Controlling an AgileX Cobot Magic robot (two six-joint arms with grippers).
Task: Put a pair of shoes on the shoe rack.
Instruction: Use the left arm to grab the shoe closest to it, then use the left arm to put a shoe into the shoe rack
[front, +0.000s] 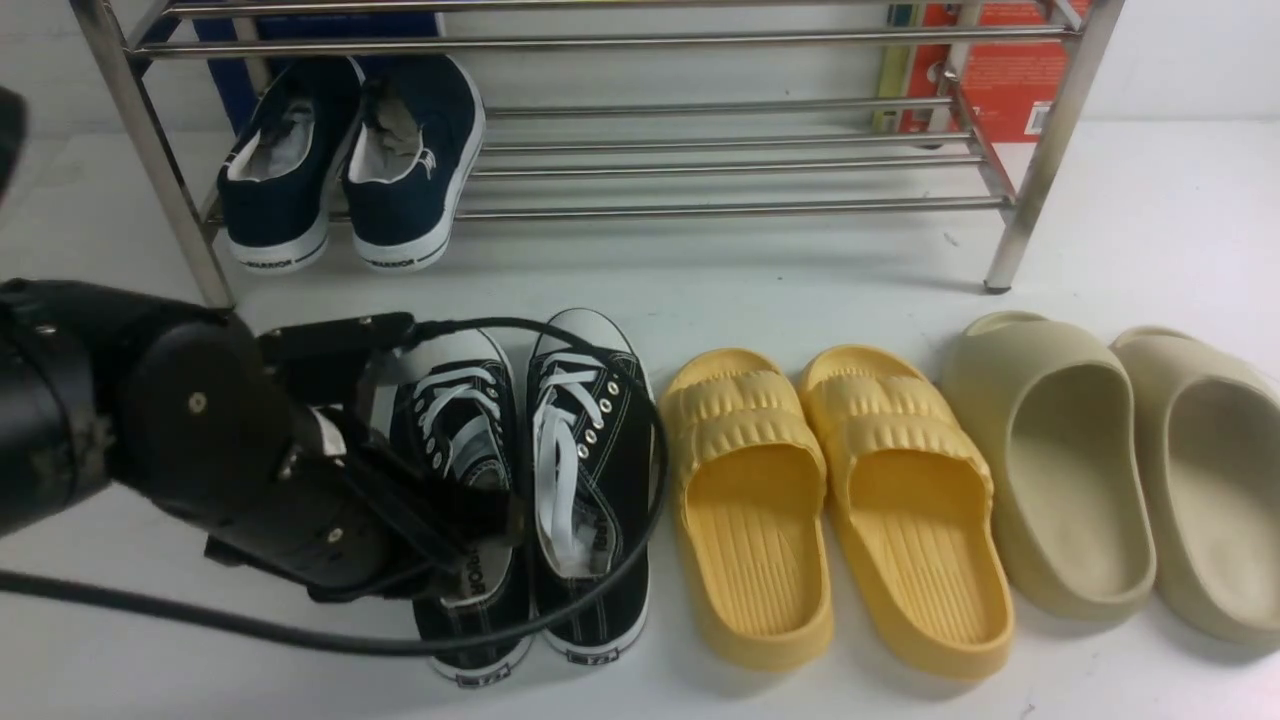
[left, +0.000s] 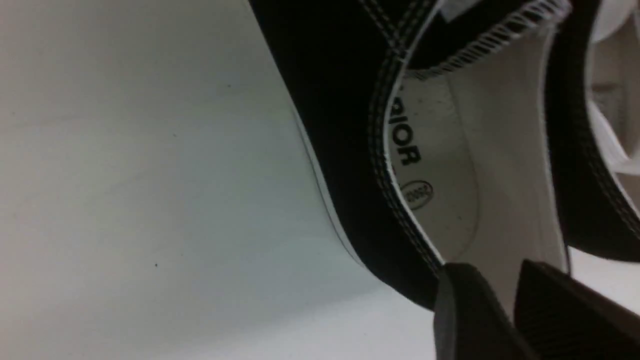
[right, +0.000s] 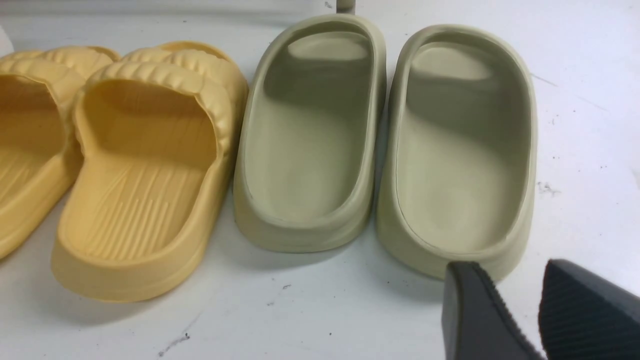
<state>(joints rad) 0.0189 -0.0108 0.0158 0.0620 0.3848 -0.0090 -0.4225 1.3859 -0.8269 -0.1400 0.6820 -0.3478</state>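
My left arm (front: 190, 430) hid much of one black sneaker (front: 450, 395), and I couldn't tell whether the left pincer (left: 492, 280) gripped its collar. The shoe rack (front: 600, 205) was cropped above; the beige slide (front: 1215, 480) nearest the right edge of the surface (front: 1180, 220) was cropped too.

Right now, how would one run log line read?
black sneakers not on shoe rack | left gripper at one sneaker's opening, grip unclear | right gripper open, facing beige slides

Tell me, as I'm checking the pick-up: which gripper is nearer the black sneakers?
Left. The left gripper sits at the heel end of the black sneakers; the right gripper hangs near the beige slides.
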